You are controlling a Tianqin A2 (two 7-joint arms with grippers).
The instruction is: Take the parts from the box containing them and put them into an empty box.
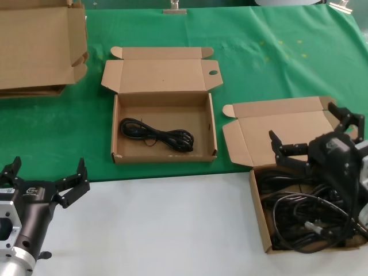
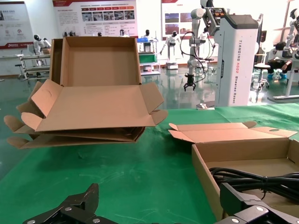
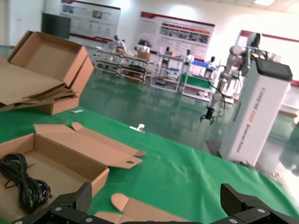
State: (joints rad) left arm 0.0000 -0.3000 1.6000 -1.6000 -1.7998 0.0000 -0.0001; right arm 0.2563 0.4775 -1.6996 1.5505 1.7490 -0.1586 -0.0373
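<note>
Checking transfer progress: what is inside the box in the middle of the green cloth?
One coiled black cable lies on the floor of the middle box. Nothing else shows inside.

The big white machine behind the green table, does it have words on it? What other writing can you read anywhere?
"TIANQING ROO2 Standard Robot", roughly: runs down the tall white robot cabinet; small, so the letters are uncertain.
Wall posters: text too small to read.
Brown cardboard boxes, black coiled cables: no writing visible. Black grippers: a small logo, too small to read.

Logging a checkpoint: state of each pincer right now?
Left pincer: open, empty, low on the robot's left.
Right pincer: open, empty, over the box of cables.
</note>
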